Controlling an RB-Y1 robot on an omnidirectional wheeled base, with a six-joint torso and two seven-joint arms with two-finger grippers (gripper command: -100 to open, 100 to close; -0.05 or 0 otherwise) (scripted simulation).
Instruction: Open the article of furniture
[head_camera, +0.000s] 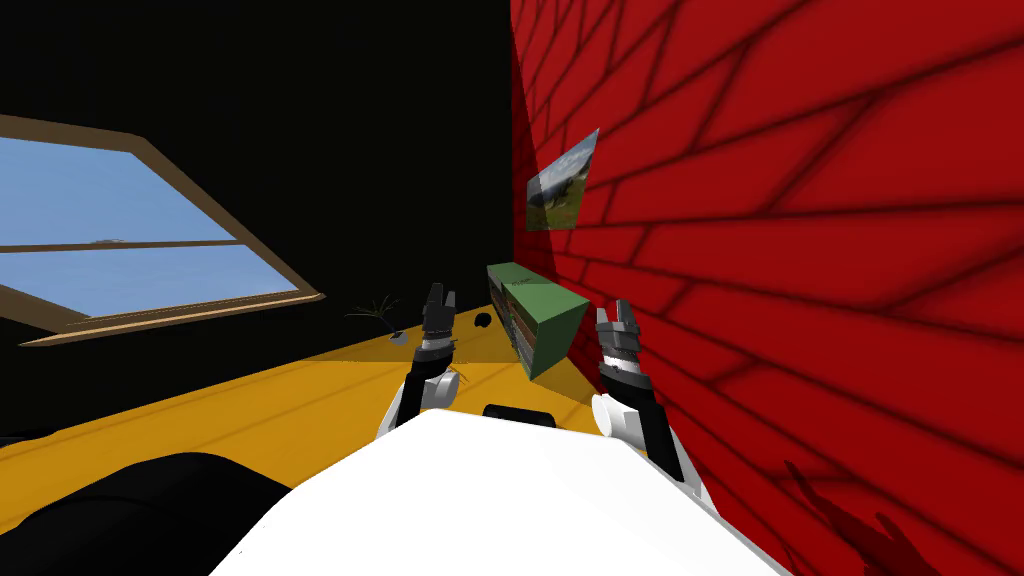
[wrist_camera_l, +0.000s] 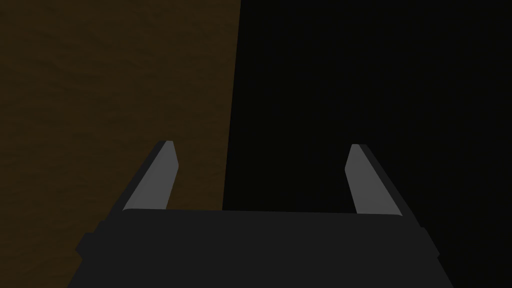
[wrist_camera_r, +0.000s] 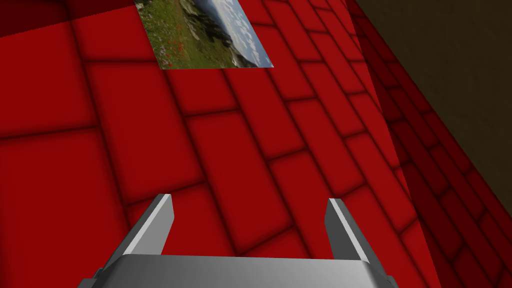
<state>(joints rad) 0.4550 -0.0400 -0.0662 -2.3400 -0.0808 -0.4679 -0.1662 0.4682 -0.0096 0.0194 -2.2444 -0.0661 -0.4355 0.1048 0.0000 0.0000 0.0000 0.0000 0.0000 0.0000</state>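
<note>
A long low cabinet (head_camera: 536, 312) with a green top and a darker brownish front stands on the yellow floor against the red brick wall, some way ahead of me. My left gripper (head_camera: 438, 299) is raised to the left of its near end, and its fingers (wrist_camera_l: 155, 177) stand open with nothing between them. My right gripper (head_camera: 616, 318) is up just right of the cabinet's near end, close to the wall, and is open and empty too, its fingers (wrist_camera_r: 152, 230) facing the bricks.
The red brick wall (head_camera: 800, 250) runs close along my right. A small plant (head_camera: 378, 314) and a small dark object (head_camera: 483, 321) sit on the floor beyond the left gripper. A big window (head_camera: 110, 240) is at the left, with a black area behind.
</note>
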